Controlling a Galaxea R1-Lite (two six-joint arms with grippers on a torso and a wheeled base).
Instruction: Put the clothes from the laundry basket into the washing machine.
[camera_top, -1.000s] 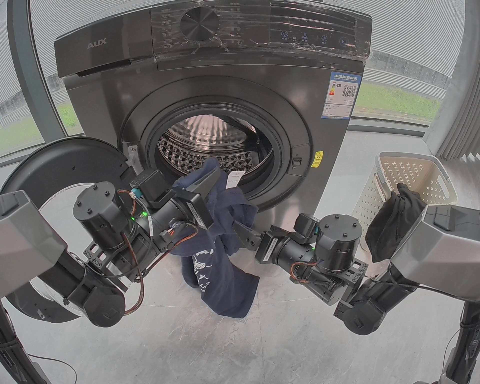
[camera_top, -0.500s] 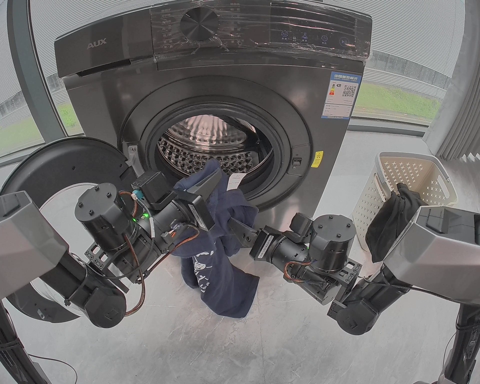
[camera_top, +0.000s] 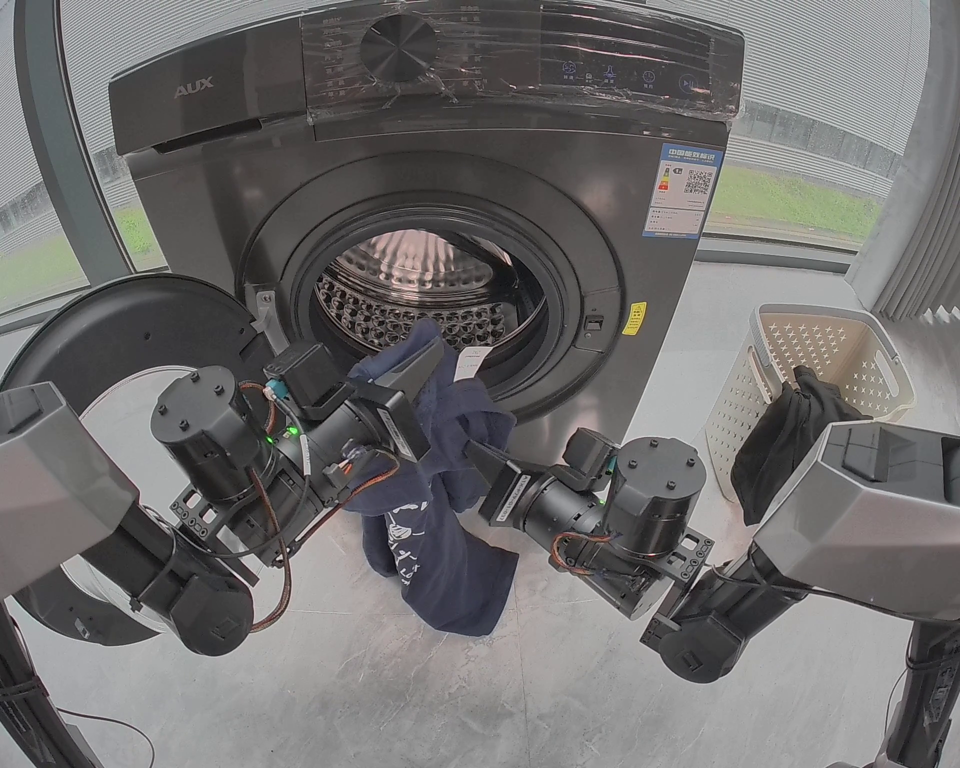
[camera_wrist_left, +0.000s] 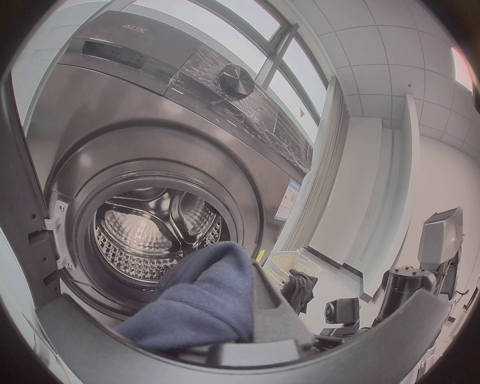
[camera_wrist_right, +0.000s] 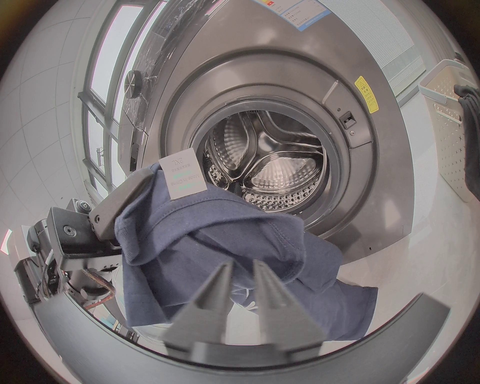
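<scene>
A navy blue garment (camera_top: 440, 530) with a white tag hangs from my left gripper (camera_top: 425, 352), which is shut on its top just in front of the washing machine's open drum (camera_top: 420, 280). Its lower end trails toward the floor. In the left wrist view the cloth (camera_wrist_left: 200, 300) bunches over a grey finger (camera_wrist_left: 272, 305). My right gripper (camera_top: 476, 456) sits low to the right with its tips against the hanging cloth (camera_wrist_right: 200, 240). Its fingers (camera_wrist_right: 215, 295) are open by a narrow gap and hold nothing. The white laundry basket (camera_top: 740, 400) stands at the right.
A dark garment (camera_top: 790, 440) hangs over the basket's near rim. The machine's round door (camera_top: 120, 330) is swung open at the left, behind my left arm. Bare grey floor lies below the arms. A curtain hangs at the far right.
My right arm has moved left, bringing its gripper up to the hanging navy garment. The left arm and the garment have stayed in place.
</scene>
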